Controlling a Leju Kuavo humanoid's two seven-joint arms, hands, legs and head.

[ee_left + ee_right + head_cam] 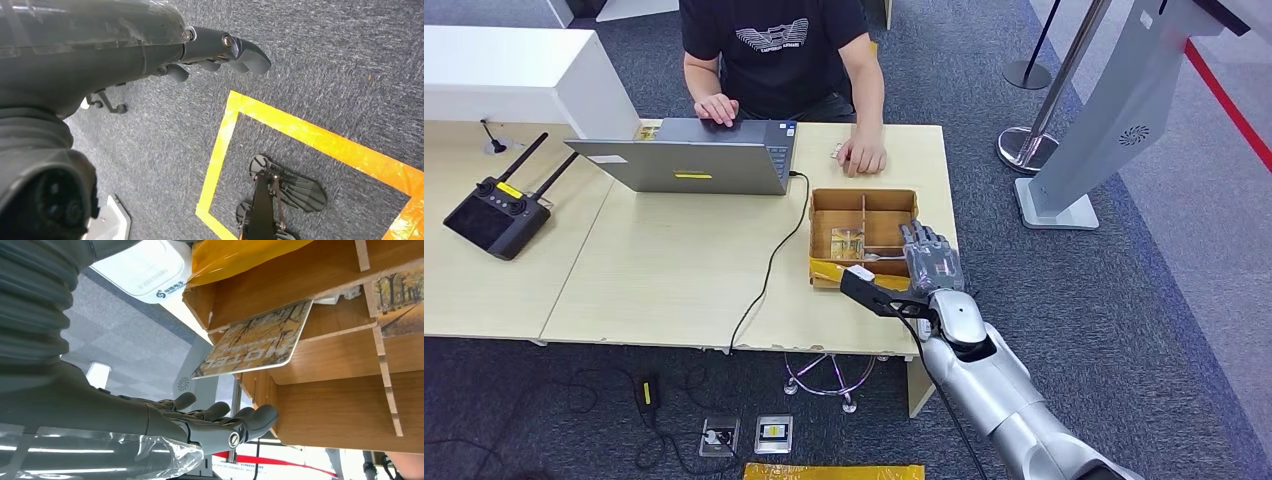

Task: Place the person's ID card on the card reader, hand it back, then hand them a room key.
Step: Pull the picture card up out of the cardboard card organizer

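From the head view, the right hand [931,262] is seen over the right side of a compartmented wooden box [862,203], fingers spread and nothing held. At the left wrist, the left hand [220,47] is hung over grey carpet, fingers loosely curled, nothing held. At the right wrist, a glossy rounded room key card [252,340] is seen propped on a box divider, just clear of the fingertips [262,416].

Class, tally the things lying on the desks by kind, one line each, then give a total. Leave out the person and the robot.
Laptop: 1
Remote controller with antennas: 1
Wooden divided box: 1
Hotel key cards visible in the box: 2, one leaning on the box's edge, one flat in a compartment
Card reader: 1
Total: 6
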